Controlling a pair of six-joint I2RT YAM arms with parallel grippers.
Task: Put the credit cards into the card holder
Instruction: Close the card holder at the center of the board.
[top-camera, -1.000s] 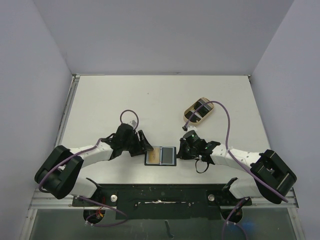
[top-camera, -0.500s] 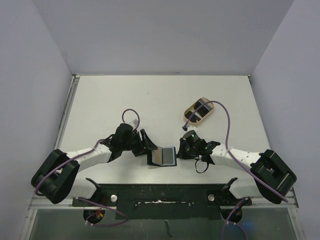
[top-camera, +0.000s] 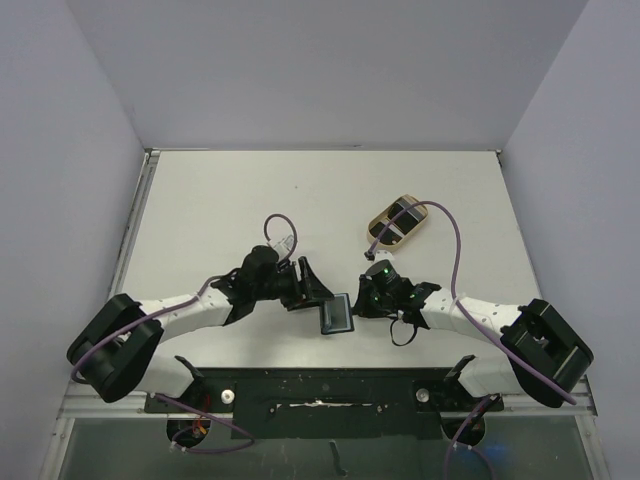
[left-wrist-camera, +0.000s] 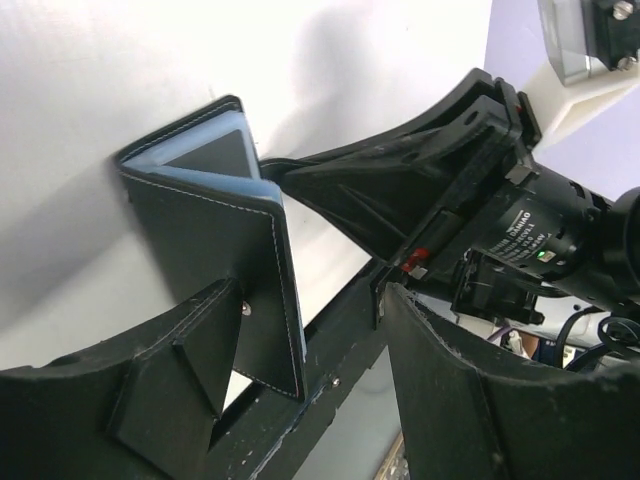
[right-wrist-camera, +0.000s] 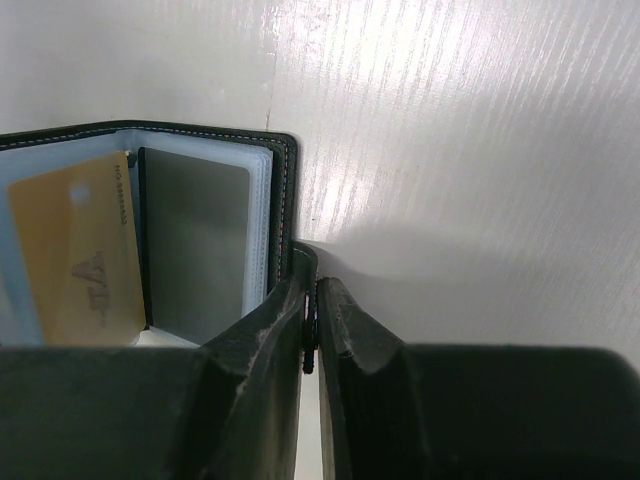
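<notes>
Card holder sits near centre of bench, half folded, left flap standing. Left fingers are spread, one against the flap's outer face. Right fingers are pressed together on the holder's right edge. Gold card is pocketed.

Risks: flap tips shut, or the thin-edge pinch slips and the holder skids. Either would block loading the dark cards lying in the tray, far right.

There is one black bifold card holder. Two thin rectangular plastic cards show inside it: one tan-gold card and one dark grey card. There is one beige oval tray.
</notes>
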